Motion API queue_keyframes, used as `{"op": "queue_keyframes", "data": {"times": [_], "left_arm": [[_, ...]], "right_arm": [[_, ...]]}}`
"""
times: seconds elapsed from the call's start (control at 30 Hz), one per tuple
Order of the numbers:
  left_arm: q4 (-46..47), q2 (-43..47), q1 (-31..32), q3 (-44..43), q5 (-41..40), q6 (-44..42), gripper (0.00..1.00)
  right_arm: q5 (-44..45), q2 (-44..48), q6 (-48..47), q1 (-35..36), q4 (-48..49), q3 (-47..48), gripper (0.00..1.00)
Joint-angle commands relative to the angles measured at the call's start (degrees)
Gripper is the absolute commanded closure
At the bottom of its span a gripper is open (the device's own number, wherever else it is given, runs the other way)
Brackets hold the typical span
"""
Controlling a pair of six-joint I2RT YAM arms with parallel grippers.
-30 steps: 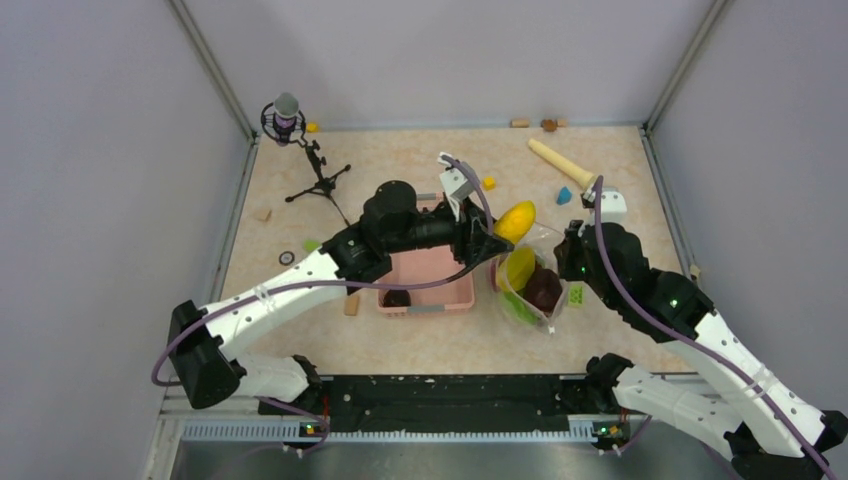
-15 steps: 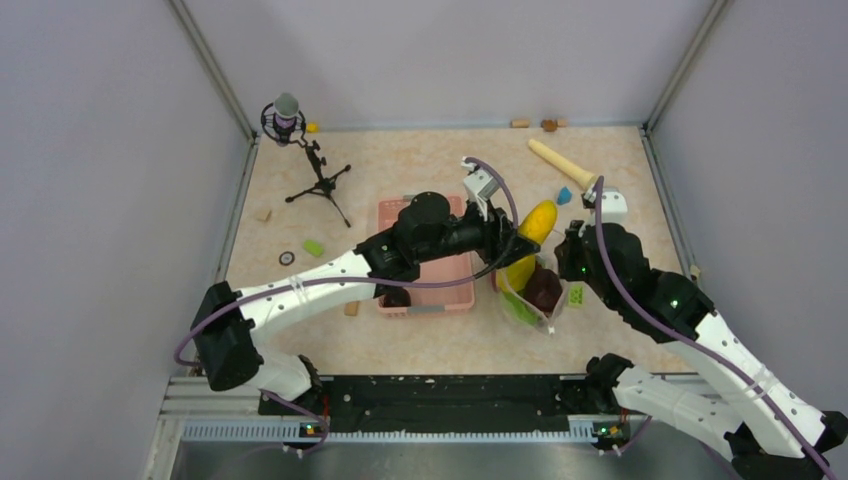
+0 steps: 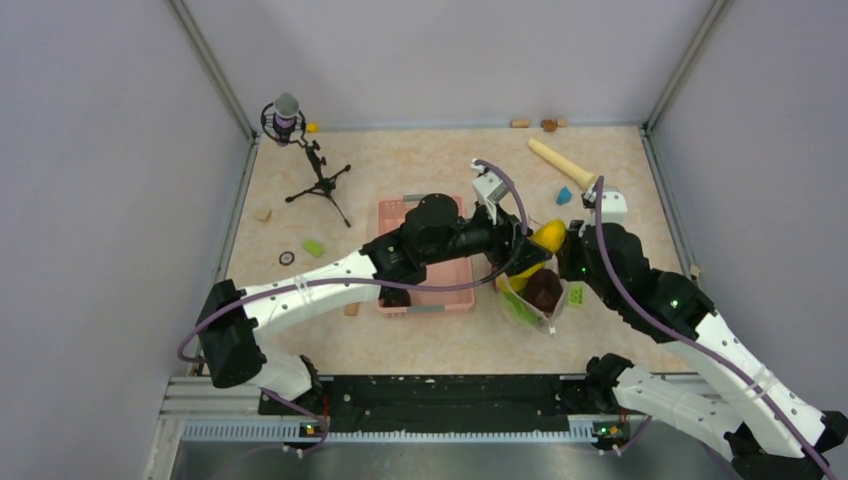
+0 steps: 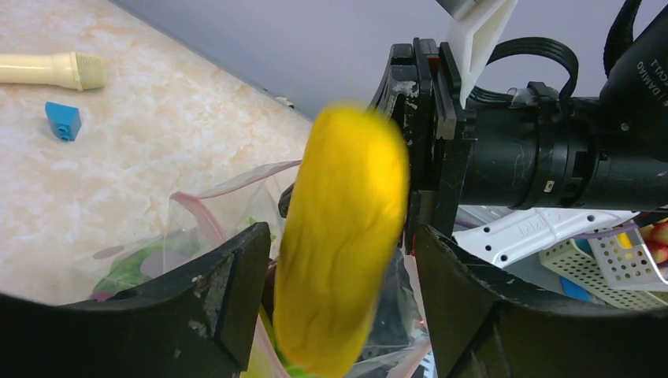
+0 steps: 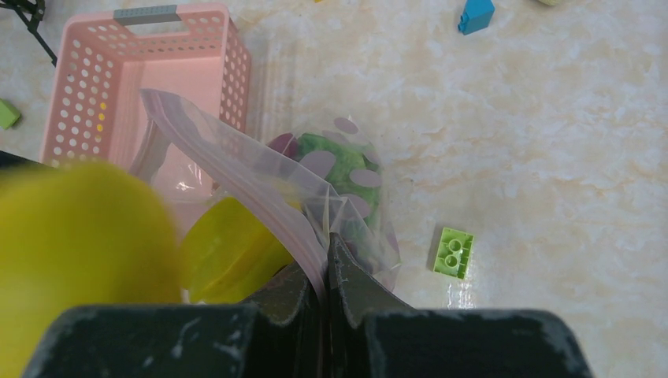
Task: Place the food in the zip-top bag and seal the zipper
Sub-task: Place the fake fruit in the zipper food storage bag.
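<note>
Our left tool has just let its jaws spread, and they now stand wider than the yellow fruit between them. The fruit is blurred while the fingers are sharp, so we judge it released and dropping. A second ago this tool hung beside the pink basket with the fruit clamped; it has since swung right to the mouth of the zip-top bag. Our right tool stays closed, pinching the bag's edge by the zipper and holding the mouth up. Inside the bag we see green lettuce, another yellow piece and a dark piece. The bag rests on the counter just beside the basket. The fruit should land inside; sealing is not yet begun.
</note>
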State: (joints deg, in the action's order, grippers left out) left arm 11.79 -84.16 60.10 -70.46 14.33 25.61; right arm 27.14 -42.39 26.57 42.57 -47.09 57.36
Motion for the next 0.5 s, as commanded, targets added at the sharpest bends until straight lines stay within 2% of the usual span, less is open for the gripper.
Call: {"op": "queue_keyframes", "data": {"times": [0.0, 0.17, 0.37, 0.47], "left_arm": [[0.60, 0.47, 0.49, -2.43, 0.28, -1.03, 0.22], [-0.26, 1.16, 0.47, -2.42, 0.53, -1.84, 0.04], [-1.52, 3.70, 0.47, -0.69, -1.38, -2.30, 0.03], [-2.59, 6.45, 0.52, 1.48, -5.32, -2.69, 0.03]], "right_arm": [[1.23, 0.82, -0.18, -0.03, 1.65, 0.01, 0.96], [1.22, 0.81, -0.16, -0.10, 1.61, -0.03, 0.96], [1.16, 0.95, -0.20, -0.06, 1.56, -0.02, 0.96], [1.33, 0.97, -0.17, -0.08, 1.56, 0.03, 0.96]]}}
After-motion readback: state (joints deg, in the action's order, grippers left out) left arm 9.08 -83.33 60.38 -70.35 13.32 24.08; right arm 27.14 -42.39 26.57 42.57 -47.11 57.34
